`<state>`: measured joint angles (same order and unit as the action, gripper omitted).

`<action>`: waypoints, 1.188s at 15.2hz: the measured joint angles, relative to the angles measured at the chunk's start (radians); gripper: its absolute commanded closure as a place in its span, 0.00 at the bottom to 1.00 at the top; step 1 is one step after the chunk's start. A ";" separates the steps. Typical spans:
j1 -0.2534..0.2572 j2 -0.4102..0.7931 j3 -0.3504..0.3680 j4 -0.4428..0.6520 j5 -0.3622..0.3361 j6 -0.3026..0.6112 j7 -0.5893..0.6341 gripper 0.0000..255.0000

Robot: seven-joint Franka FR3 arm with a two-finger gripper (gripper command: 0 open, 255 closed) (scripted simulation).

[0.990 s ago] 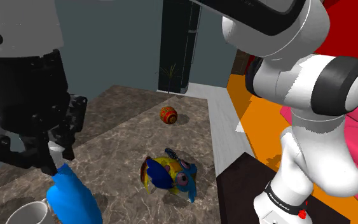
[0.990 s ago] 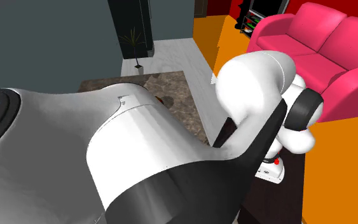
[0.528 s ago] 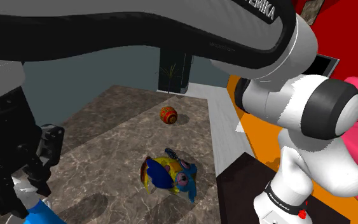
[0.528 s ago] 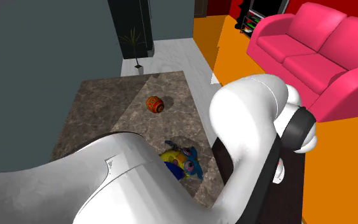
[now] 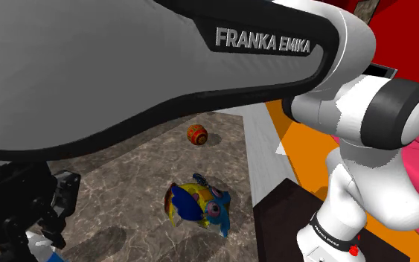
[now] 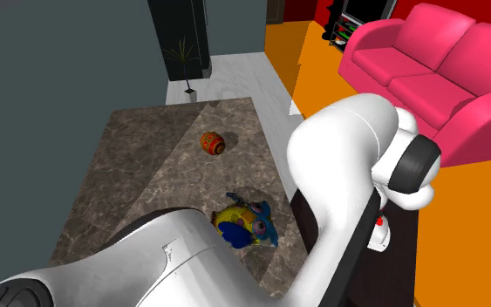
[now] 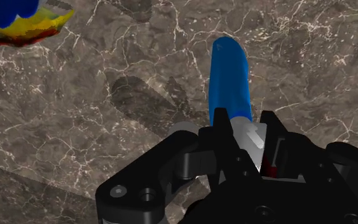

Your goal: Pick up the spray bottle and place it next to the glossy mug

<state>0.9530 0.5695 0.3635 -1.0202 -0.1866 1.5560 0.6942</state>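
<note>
- One step looks done: gripper [image 7: 244,129] pinches the blue spray bottle [image 7: 229,79] at its white neck.
- Bottle hangs over the marble table [image 7: 75,146], toward its edge nearest the shoulder camera.
- Left: setting it beside the mug.

shoulder: set beside stand [image 5: 274,227], faced across table [image 5: 137,175] | exterior: raised, likewise faced | wrist: held close above tabletop | shared: bird toy [image 5: 197,206], ball [image 5: 196,134]

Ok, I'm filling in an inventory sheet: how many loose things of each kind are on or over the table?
blue spray bottle, clasped in the hand: 1
patterned orange ball: 1
colourful toy: 1
white mug: 1
Total: 4
</note>
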 measured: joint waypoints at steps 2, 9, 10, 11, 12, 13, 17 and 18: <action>-0.010 -0.015 0.001 -0.053 0.004 0.038 0.001 1.00; -0.028 -0.031 0.001 -0.175 0.008 0.143 0.004 1.00; -0.031 -0.034 0.001 -0.194 0.008 0.158 0.004 1.00; -0.033 -0.037 0.001 -0.211 0.009 0.173 0.006 1.00; -0.034 -0.036 0.001 -0.224 0.008 0.186 0.006 1.00; -0.035 -0.038 0.001 -0.242 0.008 0.201 0.008 1.00; -0.041 -0.035 -0.001 -0.290 0.006 0.252 0.010 1.00; -0.043 -0.035 -0.002 -0.306 0.006 0.268 0.010 1.00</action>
<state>0.9099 0.5348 0.3617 -1.3267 -0.1809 1.8245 0.7043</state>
